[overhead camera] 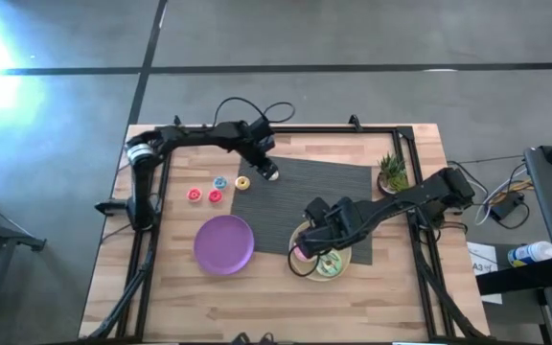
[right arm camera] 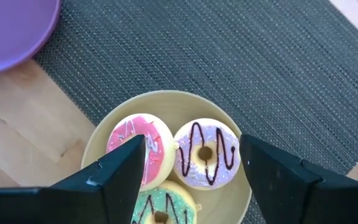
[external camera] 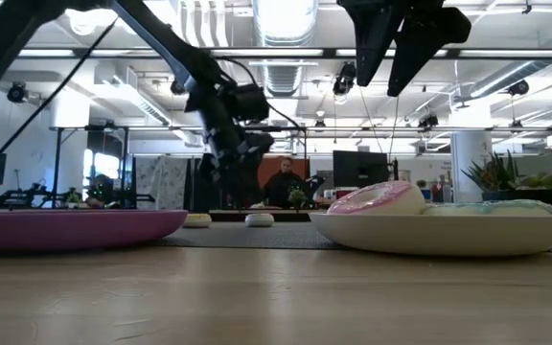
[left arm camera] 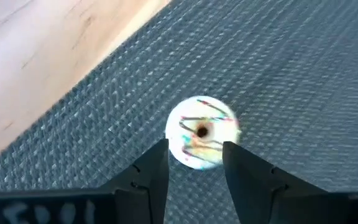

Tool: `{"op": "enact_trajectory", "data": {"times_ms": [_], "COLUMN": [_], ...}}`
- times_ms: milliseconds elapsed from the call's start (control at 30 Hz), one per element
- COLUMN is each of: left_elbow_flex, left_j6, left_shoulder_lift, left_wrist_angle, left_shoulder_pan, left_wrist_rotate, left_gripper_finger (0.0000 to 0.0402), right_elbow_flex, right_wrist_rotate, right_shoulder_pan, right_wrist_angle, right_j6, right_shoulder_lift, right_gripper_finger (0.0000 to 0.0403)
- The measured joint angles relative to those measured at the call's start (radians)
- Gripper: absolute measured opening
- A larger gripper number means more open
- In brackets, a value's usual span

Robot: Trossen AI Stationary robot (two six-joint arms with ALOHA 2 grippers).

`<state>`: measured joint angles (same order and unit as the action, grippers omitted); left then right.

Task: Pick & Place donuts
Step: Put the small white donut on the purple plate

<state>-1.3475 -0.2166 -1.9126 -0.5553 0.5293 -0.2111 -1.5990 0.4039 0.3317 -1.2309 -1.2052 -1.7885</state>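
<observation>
A tiny white donut [left arm camera: 202,132] lies flat on the dark mat [overhead camera: 333,192] near its far left corner. My left gripper [left arm camera: 194,163] hangs open above it, one finger on each side, and touches nothing; it also shows in the high view [overhead camera: 268,171]. A tiny yellow [overhead camera: 242,182] donut lies on the mat's left edge; a tiny blue [overhead camera: 220,180] and two red donuts [overhead camera: 205,195] lie on the wood left of the mat. The pink [right arm camera: 140,148], lilac-brown [right arm camera: 205,152] and green [right arm camera: 163,213] donuts lie on the cream plate [right arm camera: 166,102]. My right gripper [right arm camera: 191,163] is open and empty above them.
A purple plate [overhead camera: 224,243] sits on the wood left of the cream plate. A small potted plant [overhead camera: 391,172] stands at the mat's far right corner. A black frame [overhead camera: 372,129] runs around the table's edges. A person [external camera: 282,187] shows far behind the table.
</observation>
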Motion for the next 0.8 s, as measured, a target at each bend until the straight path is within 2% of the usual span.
{"op": "enact_trajectory", "data": {"times_ms": [467, 600, 800], "left_elbow_flex": [-0.011, -0.009, -0.008], "left_j6": [0.016, 0.035, 0.046], "left_shoulder_lift": [-0.086, -0.083, -0.076], "left_wrist_angle": [0.022, 0.077, 0.126], "left_shoulder_pan": [0.004, -0.002, -0.001], "left_wrist_rotate": [-0.006, 0.059, 0.088], "left_gripper_finger": [0.0119, 0.0092, 0.0017], "right_elbow_flex": [0.003, 0.010, 0.030], "right_wrist_rotate": [0.024, 0.026, 0.026], "right_shoulder_pan": [0.002, 0.002, 0.002], "right_wrist_angle": [-0.026, -0.027, -0.027], "right_j6": [-0.016, -0.020, -0.048], "right_shoulder_lift": [0.000, 0.000, 0.000], "right_gripper_finger": [0.0249, 0.0248, 0.0248]}}
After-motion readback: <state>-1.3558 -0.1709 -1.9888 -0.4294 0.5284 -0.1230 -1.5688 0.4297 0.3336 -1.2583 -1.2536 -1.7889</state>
